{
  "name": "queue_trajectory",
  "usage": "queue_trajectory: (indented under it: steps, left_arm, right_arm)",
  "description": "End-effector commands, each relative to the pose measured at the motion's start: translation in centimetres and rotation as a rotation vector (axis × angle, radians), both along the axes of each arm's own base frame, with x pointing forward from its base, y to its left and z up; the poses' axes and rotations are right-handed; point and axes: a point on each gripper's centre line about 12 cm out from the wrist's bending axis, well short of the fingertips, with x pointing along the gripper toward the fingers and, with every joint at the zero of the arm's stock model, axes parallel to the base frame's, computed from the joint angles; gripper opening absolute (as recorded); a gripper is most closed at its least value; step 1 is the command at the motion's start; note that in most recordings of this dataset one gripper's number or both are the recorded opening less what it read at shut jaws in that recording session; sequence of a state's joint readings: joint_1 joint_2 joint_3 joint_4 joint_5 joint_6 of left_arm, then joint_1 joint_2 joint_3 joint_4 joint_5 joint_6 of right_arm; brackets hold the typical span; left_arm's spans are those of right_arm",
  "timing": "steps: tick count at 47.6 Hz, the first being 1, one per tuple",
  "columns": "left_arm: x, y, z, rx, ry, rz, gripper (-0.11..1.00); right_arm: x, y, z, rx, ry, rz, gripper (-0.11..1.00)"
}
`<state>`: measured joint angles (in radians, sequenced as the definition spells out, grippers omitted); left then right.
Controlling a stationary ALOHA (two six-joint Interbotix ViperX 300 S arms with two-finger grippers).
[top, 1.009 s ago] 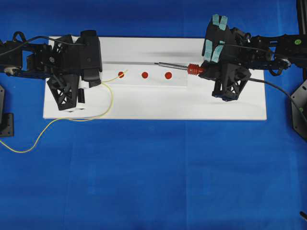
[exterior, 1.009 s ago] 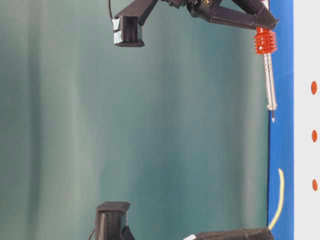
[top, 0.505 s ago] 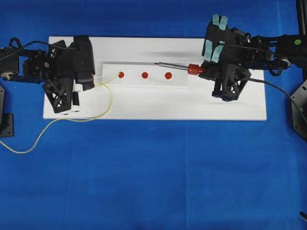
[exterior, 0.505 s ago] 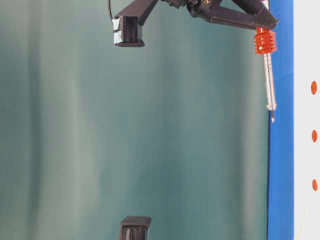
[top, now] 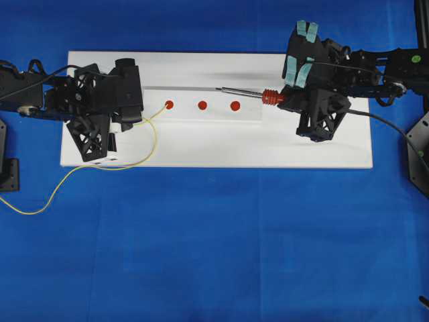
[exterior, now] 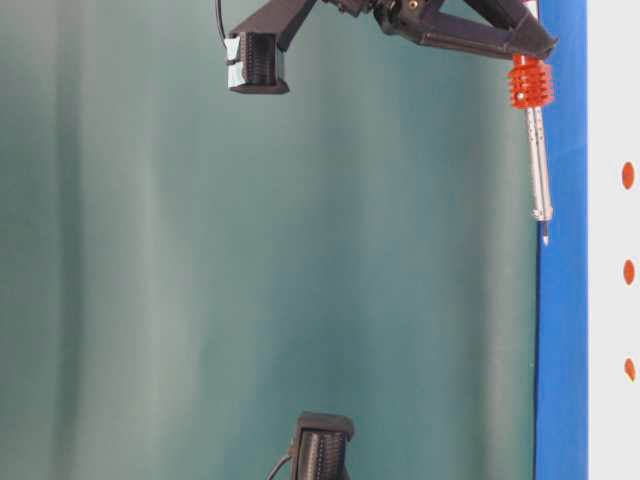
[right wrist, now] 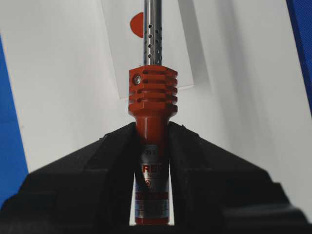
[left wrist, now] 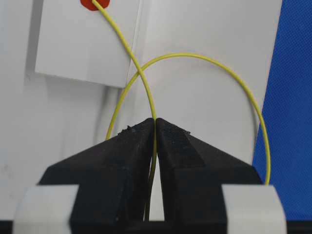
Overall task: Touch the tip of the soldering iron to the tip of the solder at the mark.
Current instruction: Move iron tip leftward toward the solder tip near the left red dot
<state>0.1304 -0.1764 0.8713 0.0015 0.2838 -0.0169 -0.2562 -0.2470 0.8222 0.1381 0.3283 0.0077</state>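
Left gripper (left wrist: pixel 155 127) fingers (left wrist: pixel 124 151) pinched on the solder (left wrist: pixel 146 87), its tip at the leftmost red mark (top: pixel 169 104); right gripper (right wrist: pixel 152 134) fingers (right wrist: pixel 109 156) clamped on the soldering iron (right wrist: pixel 152 97), tip well apart, above white board (top: pixel 201 144) on blue worktop (top: pixel 214 241).

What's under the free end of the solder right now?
In the left wrist view the solder, pinched in the left gripper, ends over a red dot on the raised white strip. Whether the tip touches the dot cannot be told; the frame edge crops it.
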Motion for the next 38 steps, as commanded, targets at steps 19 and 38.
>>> queue_trajectory:
  steps: [19, 38]
  left_arm:
    - [1.2, -0.6, 2.5, 0.001, -0.026, -0.019, 0.02]
    - [1.9, -0.2, 3.5, -0.003, 0.034, -0.014, 0.02]
  right_arm:
    - [2.4, 0.0, 1.1, -0.003, -0.023, 0.017, 0.06]
    - [5.4, -0.3, 0.6, 0.013, 0.029, 0.033, 0.06]
